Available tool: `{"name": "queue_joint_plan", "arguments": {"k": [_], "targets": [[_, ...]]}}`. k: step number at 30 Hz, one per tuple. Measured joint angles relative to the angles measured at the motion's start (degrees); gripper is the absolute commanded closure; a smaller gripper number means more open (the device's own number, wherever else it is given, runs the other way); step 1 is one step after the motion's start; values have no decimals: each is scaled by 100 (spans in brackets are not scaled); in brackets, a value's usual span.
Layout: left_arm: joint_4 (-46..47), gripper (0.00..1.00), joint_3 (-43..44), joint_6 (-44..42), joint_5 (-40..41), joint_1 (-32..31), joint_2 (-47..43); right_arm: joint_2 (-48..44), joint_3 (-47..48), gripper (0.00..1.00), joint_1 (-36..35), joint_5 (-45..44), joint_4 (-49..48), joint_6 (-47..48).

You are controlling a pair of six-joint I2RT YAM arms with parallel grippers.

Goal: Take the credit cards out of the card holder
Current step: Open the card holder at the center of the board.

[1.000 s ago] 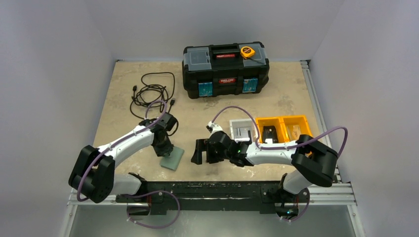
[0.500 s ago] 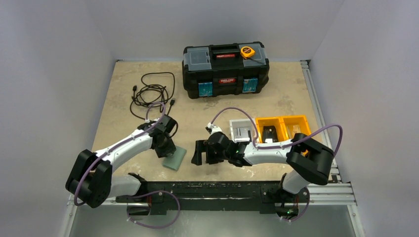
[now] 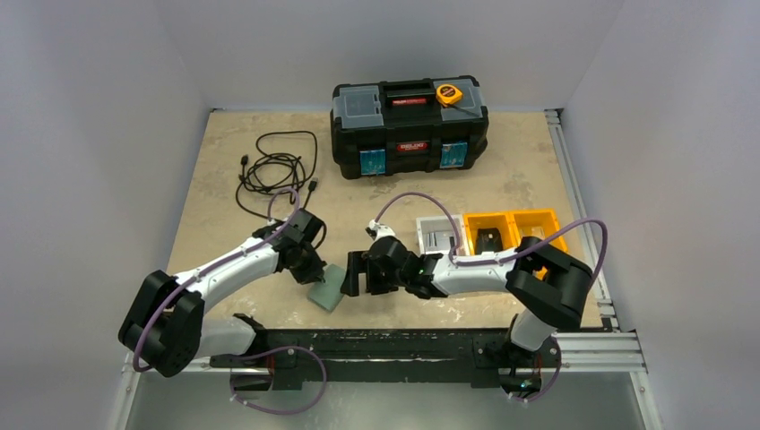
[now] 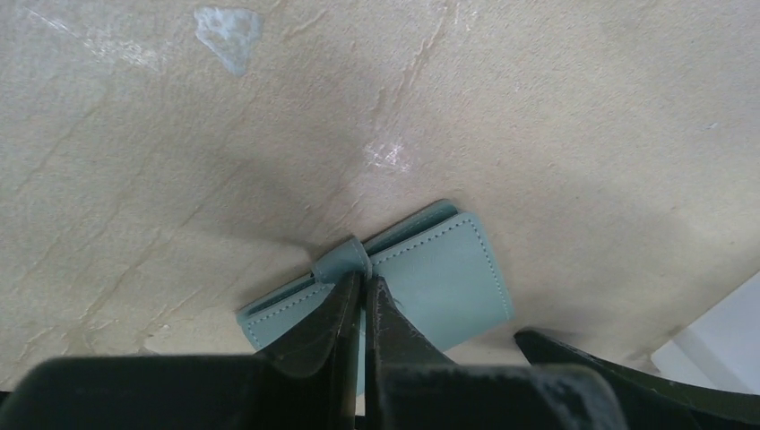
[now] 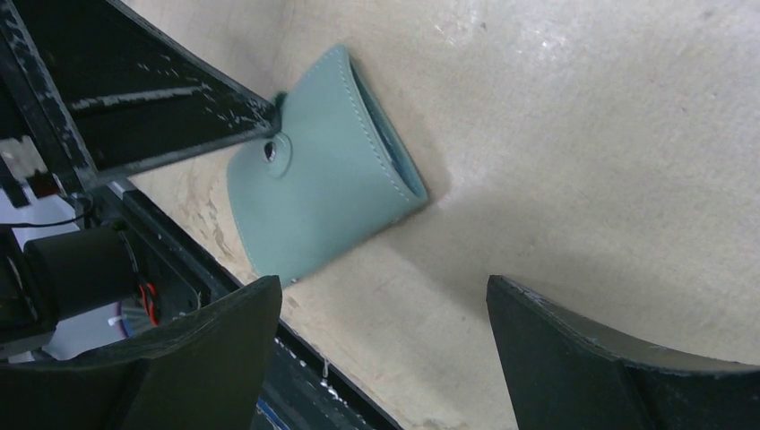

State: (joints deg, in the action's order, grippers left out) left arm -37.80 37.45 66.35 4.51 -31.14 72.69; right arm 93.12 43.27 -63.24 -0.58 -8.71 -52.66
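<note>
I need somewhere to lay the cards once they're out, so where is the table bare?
Bare: between the toolbox and the card holder; the far right corner behind the bins; between the cable coil and the left arm. Crowded: near centre, where the left gripper grips the card holder and the open right gripper sits beside it.
</note>
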Motion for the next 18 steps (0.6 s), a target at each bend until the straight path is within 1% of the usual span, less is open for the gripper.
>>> {"name": "queue_joint_plan", "arguments": {"k": [3, 7, 9, 11, 12, 15, 17, 18], "targets": [[107, 100, -74, 184, -149, -2, -52, 144, 155, 20, 0, -4, 13, 4], [243, 100, -214, 479, -435, -9, -166, 396, 411, 32, 0, -35, 74, 17], [267, 100, -280, 605, -540, -9, -236, 538, 549, 44, 0, -46, 87, 17], [262, 100, -326, 671, -581, -11, -299, 632, 645, 61, 2, -136, 173, 20], [247, 100, -348, 708, -588, -11, -337, 680, 688, 68, 15, -168, 214, 33], [216, 100, -428, 807, -614, -9, -479, 852, 866, 79, 74, -302, 417, 24], [223, 100, -466, 833, -647, -9, -560, 905, 957, 81, 83, -330, 511, 28], [243, 100, -479, 848, -673, -9, -586, 918, 1008, 85, 83, -343, 579, 42]]}}
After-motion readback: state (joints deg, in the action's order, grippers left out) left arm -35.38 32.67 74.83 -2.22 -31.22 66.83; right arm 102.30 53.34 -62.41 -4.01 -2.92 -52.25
